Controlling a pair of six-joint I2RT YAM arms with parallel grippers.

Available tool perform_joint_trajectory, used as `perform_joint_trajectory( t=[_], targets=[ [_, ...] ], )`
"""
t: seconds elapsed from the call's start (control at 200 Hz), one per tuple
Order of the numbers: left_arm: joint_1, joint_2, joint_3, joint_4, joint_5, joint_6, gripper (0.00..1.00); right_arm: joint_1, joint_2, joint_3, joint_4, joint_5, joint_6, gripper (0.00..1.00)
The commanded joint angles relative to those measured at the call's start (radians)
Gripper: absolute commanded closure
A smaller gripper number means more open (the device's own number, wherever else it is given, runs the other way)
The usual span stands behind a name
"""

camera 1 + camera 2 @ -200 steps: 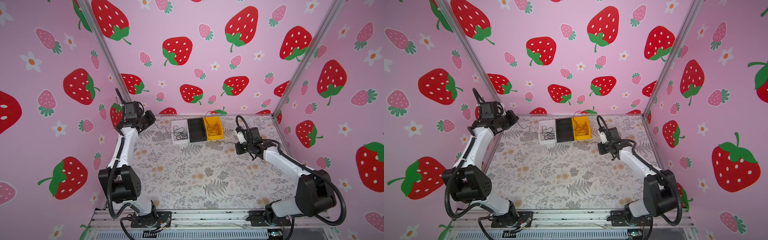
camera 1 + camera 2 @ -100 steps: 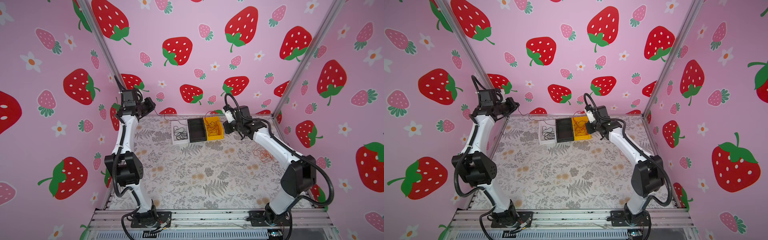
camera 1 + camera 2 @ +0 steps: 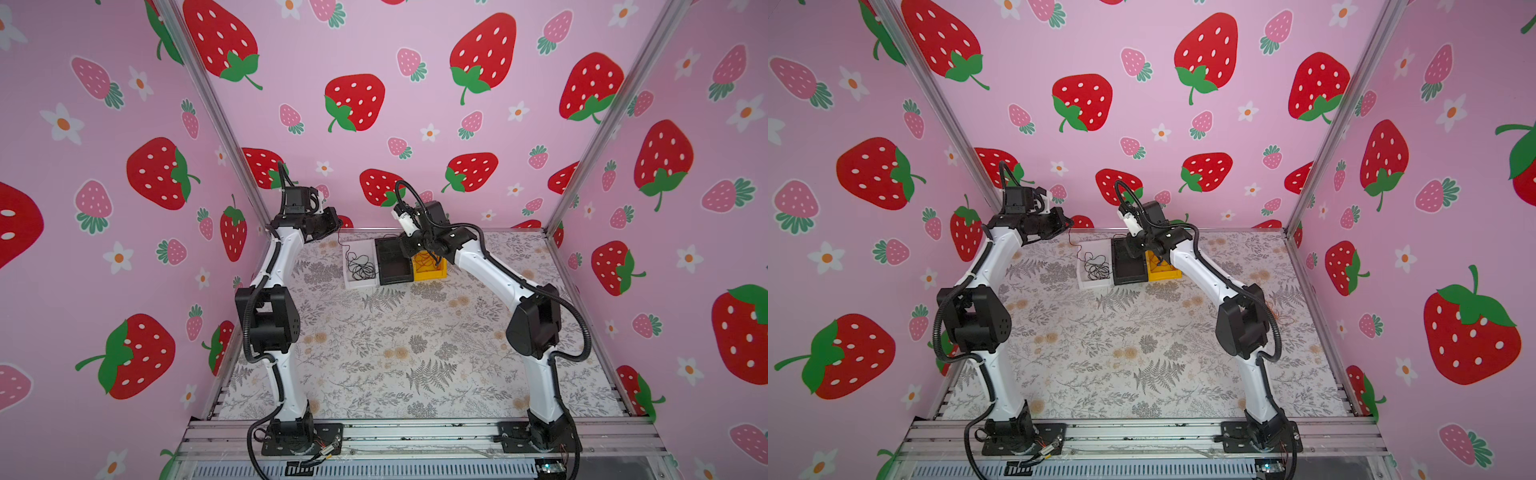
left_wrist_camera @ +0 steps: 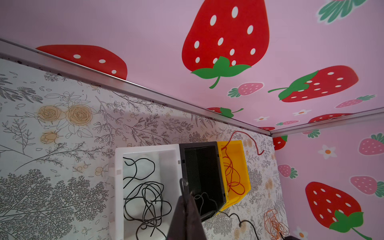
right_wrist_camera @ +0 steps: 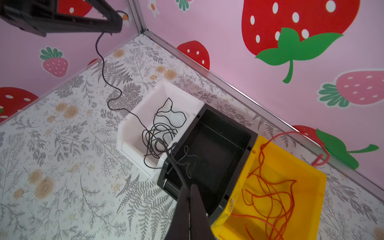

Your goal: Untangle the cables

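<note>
Left claw: The left claw was pinched shut on one end of the black cable, up high near the back corner.
Right claw: The right claw was pinched shut too, on what looked like another bit of that cable, just over the black bin.
Black cable: Most of it lay in a messy heap in the white bin, between the two claws. It ran from the left claw down over the counter, into the heap, then up to the right claw.
Other cables: The red cable sat in the yellow bin. The orange cable lay on the counter, well apart.
Next move: I think the claws should pull away from each other along the cable's line, so the heap opens. The right claw was nearer the heap.
</note>
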Motion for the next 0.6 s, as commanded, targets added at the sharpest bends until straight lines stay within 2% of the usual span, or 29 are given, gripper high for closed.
perform_joint_trajectory(
  t=[0.0, 0.345, 0.595],
  targets=[
    [0.005, -0.025, 0.061, 0.001, -0.004, 0.020, 1.00, 0.015, 0.054, 0.100, -0.032, -0.041, -0.012, 1.00],
    [0.005, -0.109, 0.089, -0.002, -0.035, 0.011, 1.00, 0.040, 0.070, 0.147, 0.069, -0.093, -0.013, 1.00],
    [0.005, -0.126, 0.017, 0.039, -0.045, 0.036, 1.00, 0.040, 0.201, 0.181, 0.110, -0.157, -0.013, 1.00]
  ],
)
